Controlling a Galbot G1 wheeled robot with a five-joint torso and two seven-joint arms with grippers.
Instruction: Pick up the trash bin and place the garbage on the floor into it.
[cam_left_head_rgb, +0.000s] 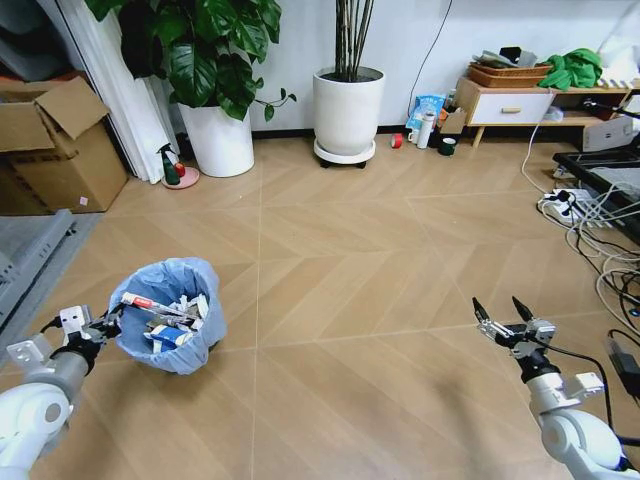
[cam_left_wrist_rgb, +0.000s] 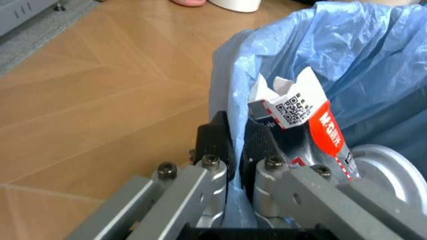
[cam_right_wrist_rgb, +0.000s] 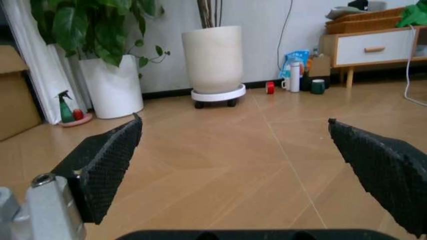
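All visible garbage (cam_left_head_rgb: 165, 318) sits inside the trash bin (cam_left_head_rgb: 170, 312); left gripper (cam_left_wrist_rgb: 235, 150) pinches its rim, right gripper (cam_left_head_rgb: 505, 317) hangs wide, floor (cam_left_head_rgb: 380, 250) looks clean.

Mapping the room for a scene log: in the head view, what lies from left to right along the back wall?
Cardboard box → green spray bottle → leafy plant's white pot → cylindrical white pot → wooden side table.

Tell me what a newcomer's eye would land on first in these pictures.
First, the trash bin at the lower left of the floor, its crinkly blue liner holding garbage, including a red and white carton. The left gripper is clamped shut on the bin's rim. At the lower right, the right gripper hangs wide open above bare planks.
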